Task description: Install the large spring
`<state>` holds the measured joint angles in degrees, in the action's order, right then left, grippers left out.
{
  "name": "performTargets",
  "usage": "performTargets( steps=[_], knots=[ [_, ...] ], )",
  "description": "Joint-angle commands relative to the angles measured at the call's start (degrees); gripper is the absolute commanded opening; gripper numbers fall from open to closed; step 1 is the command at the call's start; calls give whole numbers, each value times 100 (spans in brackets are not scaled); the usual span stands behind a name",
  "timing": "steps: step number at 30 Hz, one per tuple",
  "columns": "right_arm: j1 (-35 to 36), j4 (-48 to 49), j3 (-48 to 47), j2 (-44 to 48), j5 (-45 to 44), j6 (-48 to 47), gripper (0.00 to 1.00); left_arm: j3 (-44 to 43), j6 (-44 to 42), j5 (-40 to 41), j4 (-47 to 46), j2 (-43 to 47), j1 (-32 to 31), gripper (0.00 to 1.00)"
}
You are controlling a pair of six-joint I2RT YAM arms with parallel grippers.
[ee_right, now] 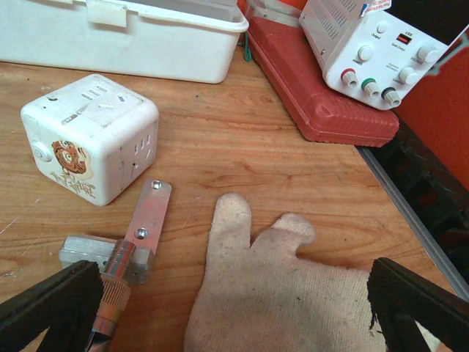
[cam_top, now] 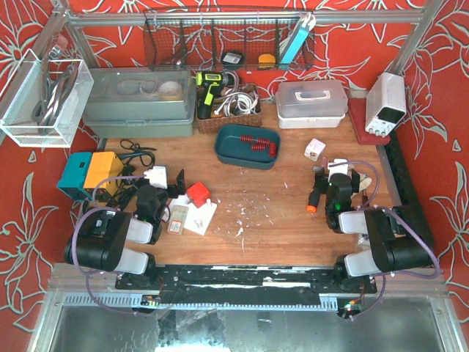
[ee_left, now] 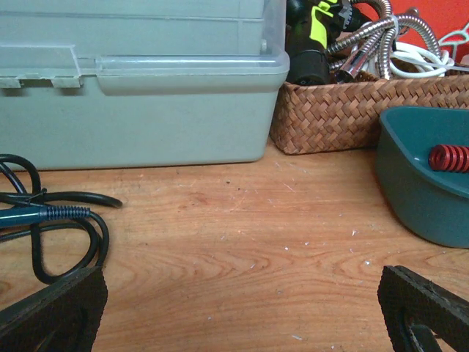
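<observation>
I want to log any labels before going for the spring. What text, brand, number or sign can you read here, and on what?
No text reads clearly in any view.
On the white socket cube, the sticker: lettering under a cartoon face, too blurred to read.
On the bench power supply: small labels by the knobs, too small to read.
On the small packet in the overhead view: print too small to read.

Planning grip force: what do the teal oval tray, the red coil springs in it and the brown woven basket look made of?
Teal oval tray: likely moulded plastic, matte, smooth rounded rim.
Red coil springs: probably coated metal, judging by tight even coils.
Brown woven basket: plaited rattan-like strips, criss-cross weave visible; possibly synthetic.
</observation>
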<state>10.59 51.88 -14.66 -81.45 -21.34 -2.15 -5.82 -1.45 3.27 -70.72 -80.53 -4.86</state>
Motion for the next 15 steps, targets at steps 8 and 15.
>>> performTargets(
  steps=[8,15],
  knots=[
    [-31,-28,-108,24,32,90,99,-56,-57,-10,-73,-32,29,100],
    [-31,21,-83,41,10,75,99,-54,-50,-6,-74,-20,30,100]
  ],
)
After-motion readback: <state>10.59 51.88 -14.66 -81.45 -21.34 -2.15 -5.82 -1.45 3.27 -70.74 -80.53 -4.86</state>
